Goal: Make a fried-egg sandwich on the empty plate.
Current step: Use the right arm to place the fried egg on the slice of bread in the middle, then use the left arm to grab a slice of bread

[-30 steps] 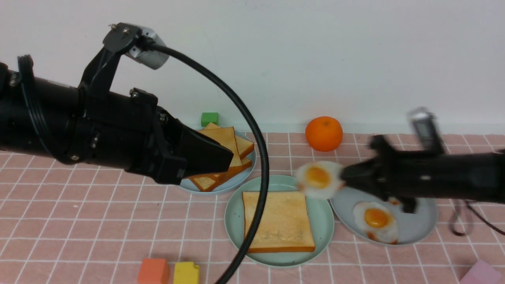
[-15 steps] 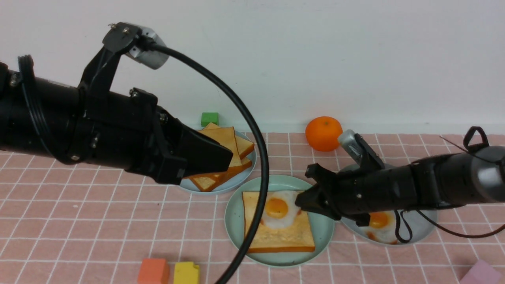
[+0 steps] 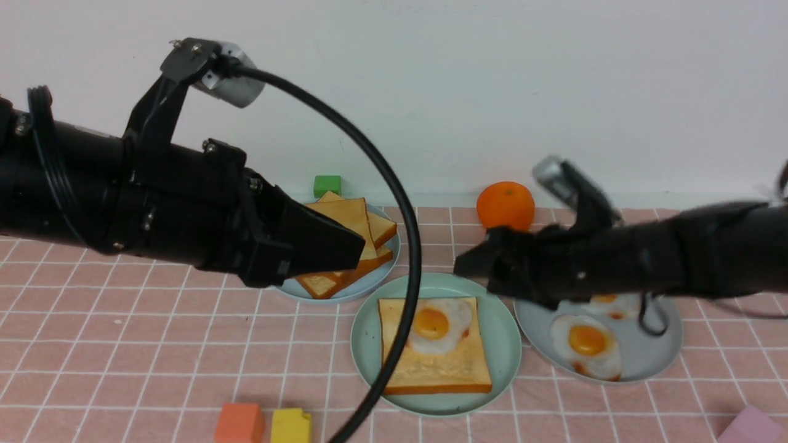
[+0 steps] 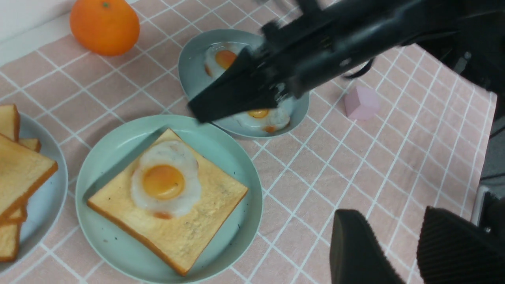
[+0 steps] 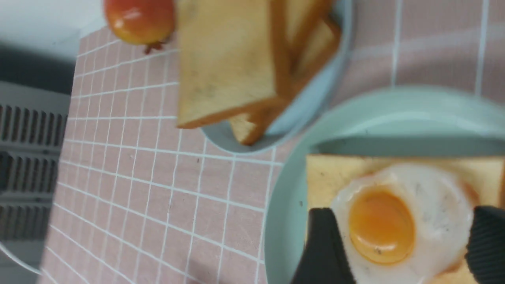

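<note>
The right claw [image 5: 402, 213] stands wide open, its two fingers well apart, with the fried egg [image 3: 438, 341] visible between them in its wrist view. In the front view this claw hangs over the far right part of the mint-green plate [image 3: 506, 363], raised clear of the egg and gripping nothing. The left claw [image 4: 393, 215] is open too, a gap showing between its fingers with the pink tiled desk [image 3: 166, 351] seen through it, and it holds nothing; its blunt fingers show blurred and partly cut off in its own wrist view. The sandwich parts lie on the mint-green plate: one square toast slice [image 3: 438, 376] sits flat inside the low rim, and the egg rests yolk up on its far half, leaving the near part of the bread bare. The left arm's black cable [image 3: 414, 258] crosses in front of the left side of the slice in the front view. Farther back and to the left, a pale plate [image 3: 363, 294] carries a stack of toast [image 3: 345, 215]; on the right, another pale plate [image 3: 652, 363] holds two loose fried eggs [image 3: 585, 352].
</note>
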